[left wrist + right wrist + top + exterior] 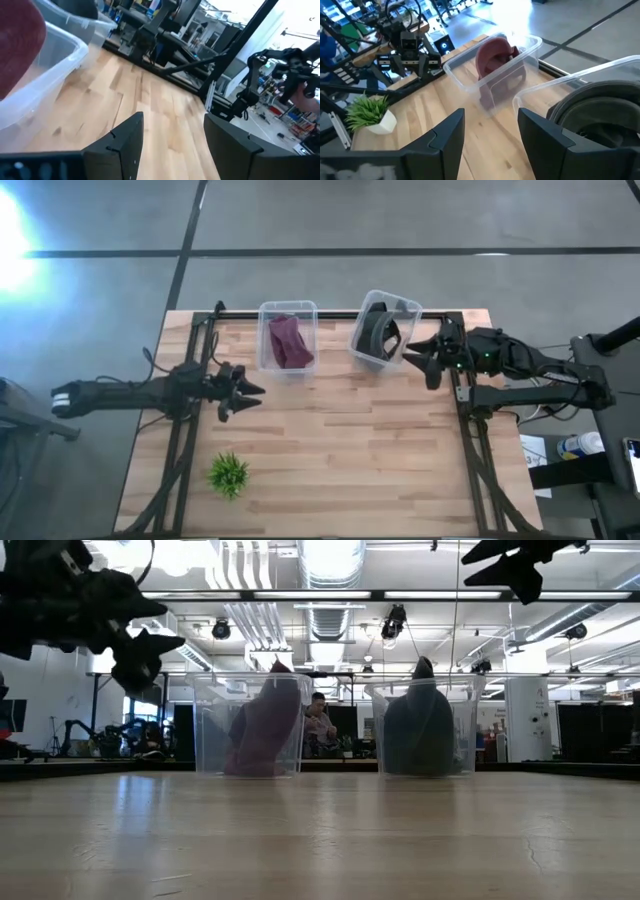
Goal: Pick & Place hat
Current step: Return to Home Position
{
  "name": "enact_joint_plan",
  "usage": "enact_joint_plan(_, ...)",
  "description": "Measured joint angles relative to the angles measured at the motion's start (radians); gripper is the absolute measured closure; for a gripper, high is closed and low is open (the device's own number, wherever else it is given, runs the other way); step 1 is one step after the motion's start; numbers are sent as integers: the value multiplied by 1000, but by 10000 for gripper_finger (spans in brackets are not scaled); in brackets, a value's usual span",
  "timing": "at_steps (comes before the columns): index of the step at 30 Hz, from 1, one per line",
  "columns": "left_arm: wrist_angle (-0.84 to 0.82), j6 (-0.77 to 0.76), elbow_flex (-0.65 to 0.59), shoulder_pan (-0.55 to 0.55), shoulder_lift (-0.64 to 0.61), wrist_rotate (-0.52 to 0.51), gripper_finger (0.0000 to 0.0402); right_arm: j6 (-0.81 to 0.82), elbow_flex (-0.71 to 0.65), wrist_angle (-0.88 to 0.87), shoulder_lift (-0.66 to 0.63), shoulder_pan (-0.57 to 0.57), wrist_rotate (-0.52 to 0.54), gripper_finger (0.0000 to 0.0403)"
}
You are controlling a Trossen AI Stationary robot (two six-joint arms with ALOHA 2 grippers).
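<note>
A maroon hat [288, 340] lies inside a clear plastic bin [287, 308] at the table's far side; it also shows in the right wrist view [496, 57] and the low view [263, 726]. A dark grey hat [378, 333] sits in a second clear bin [410, 308], tilted, to the right of the first. My left gripper [252, 391] hangs open above the table's left part, near the maroon bin. My right gripper [420, 362] is open, raised just beside the grey hat's bin. Neither holds anything.
A small green plant in a white pot [228, 474] stands near the table's near-left part. Bare wood lies across the table's middle and right [380, 450]. Black frame rails [470, 440] run along both sides. A person [318, 722] sits far behind the table.
</note>
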Motion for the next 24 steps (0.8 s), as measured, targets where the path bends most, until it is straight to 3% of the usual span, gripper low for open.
enact_joint_plan(9, -16, -257, -45, 0, -8, -1, 200, 4, 0, 1, 40, 0, -2, 223)
enact_joint_plan(14, -23, -277, -45, 0, -8, -2, 200, 4, 0, 1, 64, 0, -1, 225)
enact_joint_plan(17, -152, -219, -50, -20, -93, -59, 200, 5, 0, 1, 81, 0, -2, 225)
enact_joint_plan(21, -260, -162, -64, -30, -227, -57, 200, 5, -1, 3, 104, -1, -1, 222)
enact_joint_plan(24, -268, 108, -61, -37, -311, -38, 200, 5, -2, 3, 118, 0, -1, 224)
